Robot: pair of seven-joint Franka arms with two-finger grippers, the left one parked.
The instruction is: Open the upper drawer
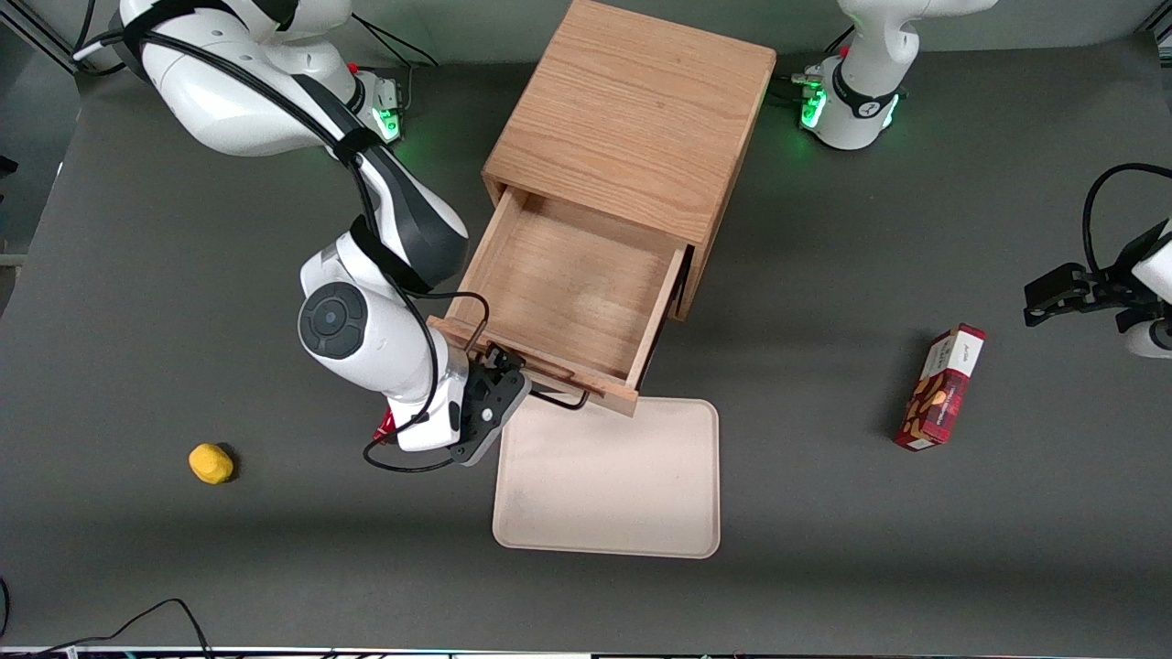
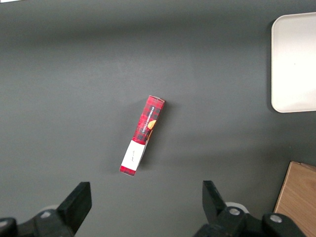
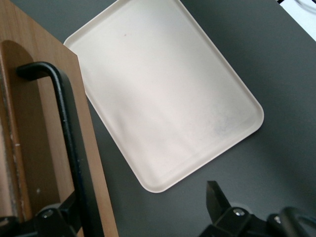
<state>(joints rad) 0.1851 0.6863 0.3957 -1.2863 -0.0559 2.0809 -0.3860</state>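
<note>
Gripper (image 1: 502,373) sits at the drawer (image 1: 568,284) front, at the working-arm end of the black handle (image 1: 558,398), and its jaws look spread: the wrist view shows one finger (image 3: 217,200) well clear of the handle (image 3: 69,143), with the handle in the gap. The drawer itself stands pulled well out of the cabinet (image 1: 632,119), its empty floor showing and its front lip hanging just over the tray's (image 1: 609,480) near edge.

Risks, as I judge them: a further pull could run the drawer off its guides or drag the whole cabinet, since nothing visible pins it down. A careless retreat could snag a finger on the handle, or bump the tray.

Hidden: the second finger (image 3: 49,217) is mostly cut off, so contact with the handle is unclear. The lower drawer is not visible from above, nor any drawer stop.
</note>
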